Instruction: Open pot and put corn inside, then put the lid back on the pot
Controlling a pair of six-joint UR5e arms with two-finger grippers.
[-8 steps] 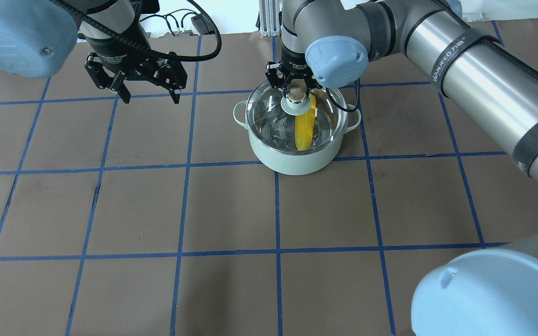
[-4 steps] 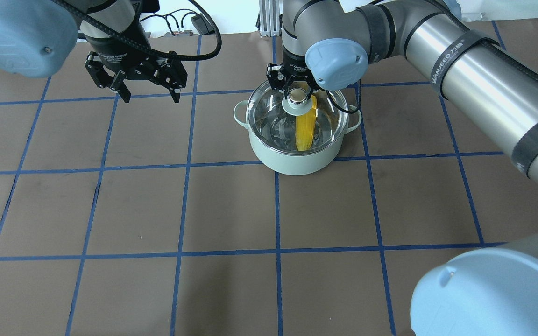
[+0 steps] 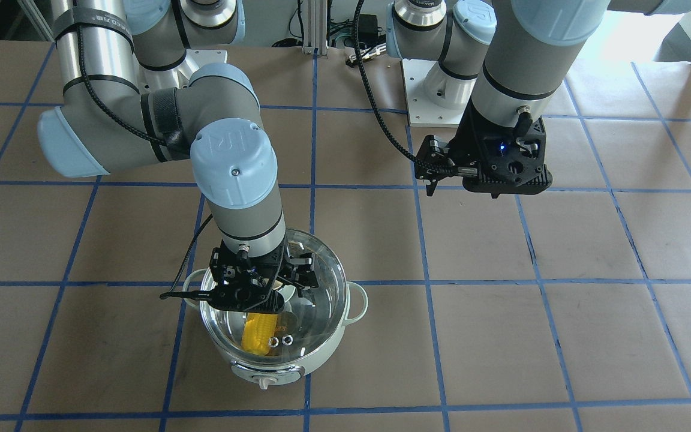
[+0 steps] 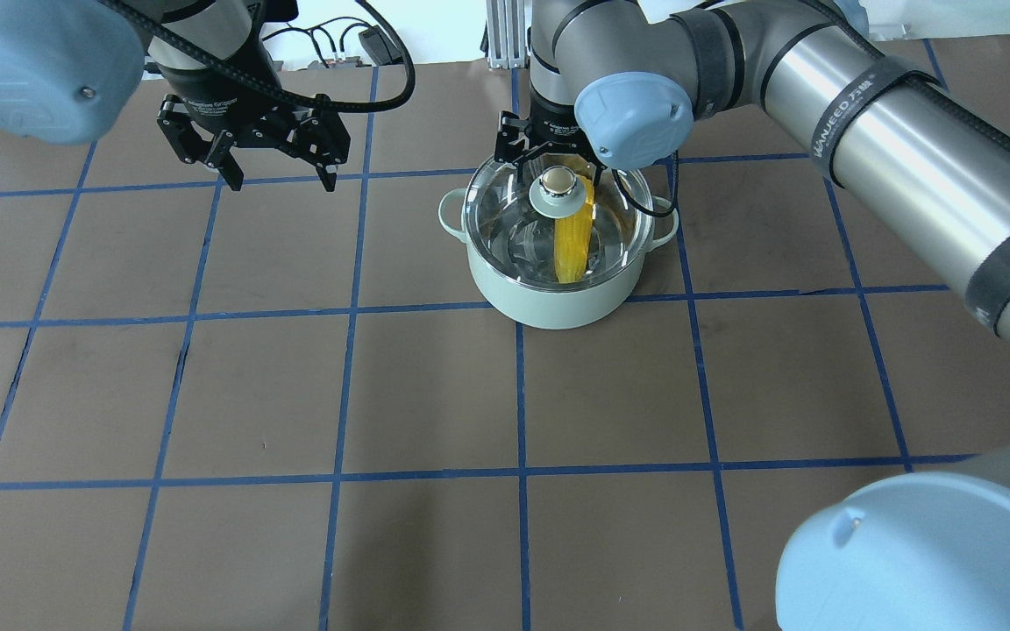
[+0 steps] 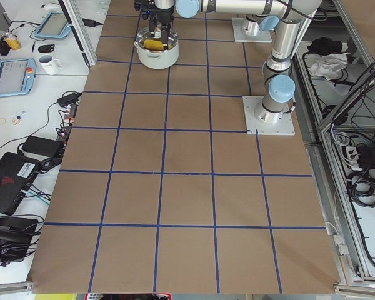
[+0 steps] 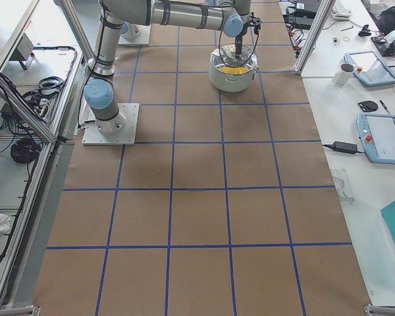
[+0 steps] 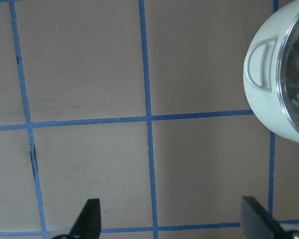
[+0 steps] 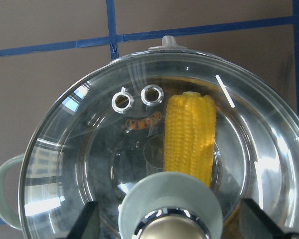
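Note:
The pale mint-green pot [image 4: 549, 302] stands on the table with its clear glass lid [image 4: 505, 210] seated on it. The beige knob [image 4: 558, 182] sits in the lid's centre. The yellow corn [image 4: 572, 250] lies inside and shows through the glass, also in the right wrist view [image 8: 189, 132]. My right gripper [image 4: 551, 156] hangs open just above the knob, one finger on each side of it, holding nothing; the right wrist view [image 8: 172, 221] shows the same. My left gripper [image 4: 279, 180] is open and empty, over bare table to the pot's left.
The table is covered in brown paper with a blue tape grid [image 4: 518, 394]. The pot's loop handle [image 7: 261, 64] shows at the right edge of the left wrist view. Side benches hold tablets [image 6: 380, 135] and a mug [image 6: 346, 74]. My arm base plates [image 5: 269, 115] sit on the table.
My right gripper has let go of the lid knob. The lid rests on the pot. My left gripper has not moved.

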